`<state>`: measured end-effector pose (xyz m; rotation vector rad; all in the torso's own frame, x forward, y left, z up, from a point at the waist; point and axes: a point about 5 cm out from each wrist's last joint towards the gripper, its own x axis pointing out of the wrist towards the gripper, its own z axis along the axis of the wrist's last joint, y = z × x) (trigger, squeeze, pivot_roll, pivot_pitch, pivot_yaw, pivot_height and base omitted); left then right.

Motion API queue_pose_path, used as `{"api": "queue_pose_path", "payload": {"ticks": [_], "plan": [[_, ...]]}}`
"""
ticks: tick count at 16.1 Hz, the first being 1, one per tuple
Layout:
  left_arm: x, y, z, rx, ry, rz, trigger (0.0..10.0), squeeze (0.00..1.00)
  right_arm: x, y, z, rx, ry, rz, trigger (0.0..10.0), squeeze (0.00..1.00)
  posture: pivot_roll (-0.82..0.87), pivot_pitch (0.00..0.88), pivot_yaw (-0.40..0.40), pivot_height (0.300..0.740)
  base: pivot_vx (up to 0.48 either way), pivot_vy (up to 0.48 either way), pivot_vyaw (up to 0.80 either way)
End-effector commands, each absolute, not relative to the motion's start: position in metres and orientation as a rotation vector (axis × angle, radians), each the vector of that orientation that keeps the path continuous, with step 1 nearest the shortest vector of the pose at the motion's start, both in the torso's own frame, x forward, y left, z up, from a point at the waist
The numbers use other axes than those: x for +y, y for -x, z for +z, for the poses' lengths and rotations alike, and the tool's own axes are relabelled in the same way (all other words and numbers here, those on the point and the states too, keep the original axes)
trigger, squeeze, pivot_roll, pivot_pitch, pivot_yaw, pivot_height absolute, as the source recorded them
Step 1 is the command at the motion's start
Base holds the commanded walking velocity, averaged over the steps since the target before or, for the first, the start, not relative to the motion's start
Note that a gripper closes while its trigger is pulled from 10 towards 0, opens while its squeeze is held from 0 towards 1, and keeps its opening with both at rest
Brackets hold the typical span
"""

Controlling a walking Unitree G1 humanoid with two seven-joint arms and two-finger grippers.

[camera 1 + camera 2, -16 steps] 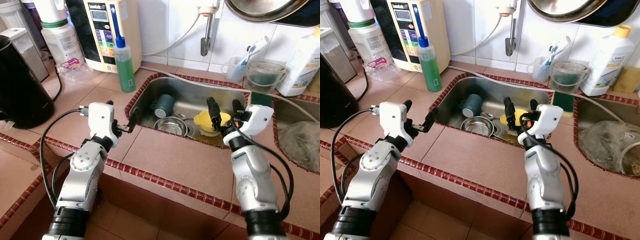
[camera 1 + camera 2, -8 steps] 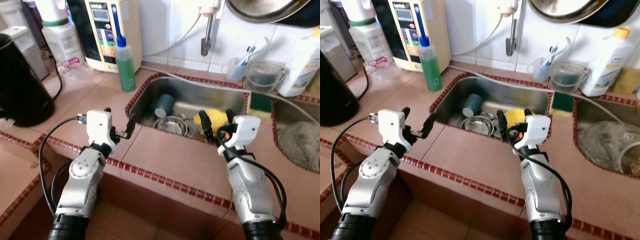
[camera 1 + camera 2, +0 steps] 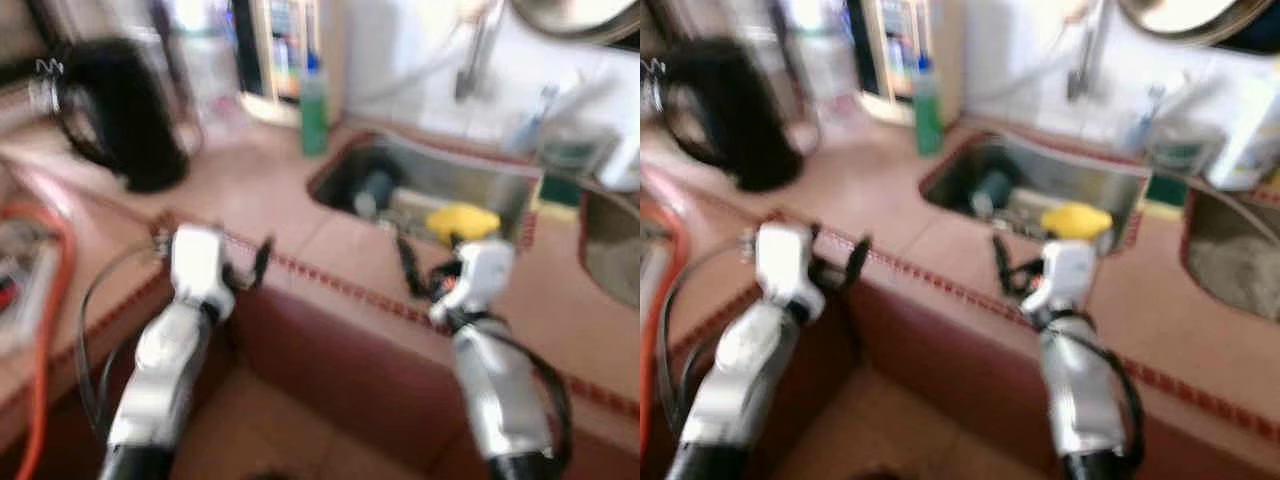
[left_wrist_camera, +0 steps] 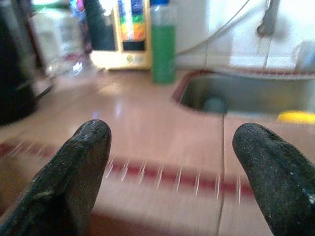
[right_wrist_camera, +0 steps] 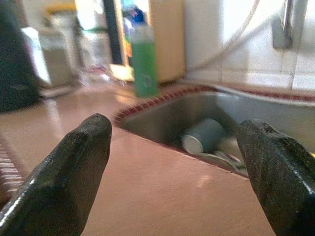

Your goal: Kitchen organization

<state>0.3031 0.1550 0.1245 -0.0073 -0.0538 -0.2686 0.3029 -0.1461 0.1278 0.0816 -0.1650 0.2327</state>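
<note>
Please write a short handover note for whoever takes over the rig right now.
Left gripper: open, empty, over the counter's front edge.
Right gripper: open, empty, over the terracotta tiled counter, pointing toward the steel sink.
In the sink: a grey-blue cup lying on its side and a yellow bowl-like item. The green liquid bottle with a blue cap stands on the counter beside the sink.
Done: nothing lifted out.
Left: everything in the sink. Head views are blurred.
</note>
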Motion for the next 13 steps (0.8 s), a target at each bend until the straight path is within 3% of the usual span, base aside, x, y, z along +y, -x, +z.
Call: {"api": "queue_pose_path", "payload": {"ticks": [1,4,9,13], "plan": [[0.150,-0.308,0.137,-0.095,-0.014,-0.291,10.0,0.00,-0.146,-0.304,0.133,-0.186,-0.068,0.239,10.0,0.00,-0.12,0.000,0.039,0.740,-0.326,0.000,0.00],[0.151,-0.307,0.137,-0.097,-0.016,-0.289,10.0,0.00,-0.144,-0.305,0.134,-0.185,-0.060,0.249,10.0,0.00,-0.12,0.000,0.032,0.740,-0.315,0.000,0.00],[0.154,-0.301,0.128,-0.094,-0.058,-0.296,10.0,0.00,-0.138,-0.300,0.119,-0.139,-0.009,0.306,10.0,0.00,-0.10,0.000,0.028,0.740,0.000,0.000,0.00],[0.149,-0.286,0.071,0.074,-0.074,-0.403,10.0,0.00,-0.146,-0.288,0.058,0.068,0.046,0.318,10.0,0.00,-0.09,0.000,0.036,0.740,0.000,0.000,0.00]]}}
